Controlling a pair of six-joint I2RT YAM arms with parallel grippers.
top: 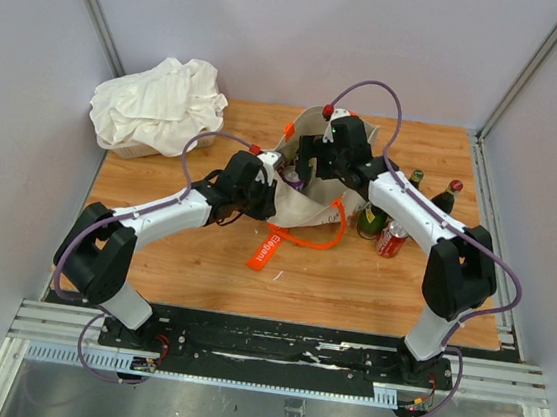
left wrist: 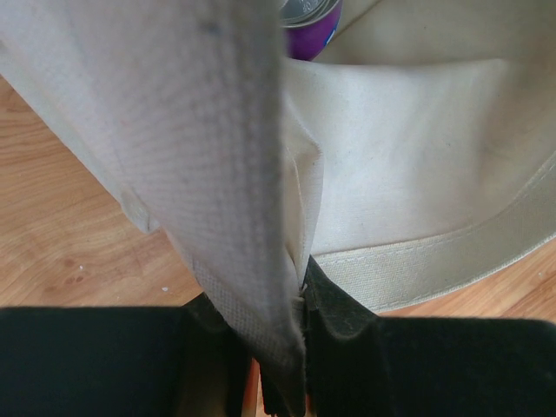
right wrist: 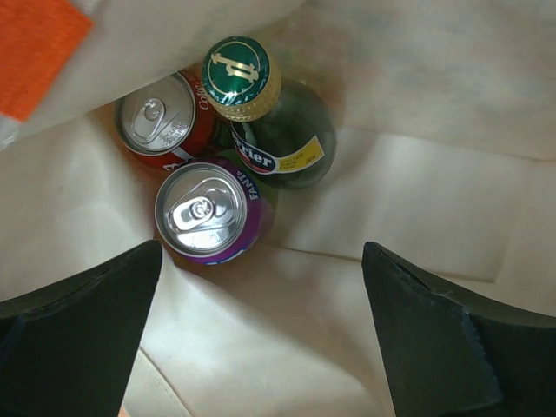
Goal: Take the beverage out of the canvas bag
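From above, the canvas bag stands in the middle of the bench, with its orange strap trailing forward over the wood. The left pincer sits at the bag's left rim. The right pincer hangs over the mouth and points down into it. A group of loose drinks stands just right of the bag, and a white cloth bundle lies well apart in the far left corner.

The left wrist view shows that pincer clenched on a fold of the bag's rim, the cloth running up from between its fingertips. Pulling the rim aside like this looks meant to hold the mouth wide and steady the soft bag. A purple can peeks in at the top edge.

In the right wrist view, that pincer is released, its fingers spread wide and grasping nothing. Below it, on the bag's floor, the purple can, a red can and a green bottle stand upright and touching. The purple can is nearest the fingers but a little to their left, so the reach probably needs a small shift before it descends
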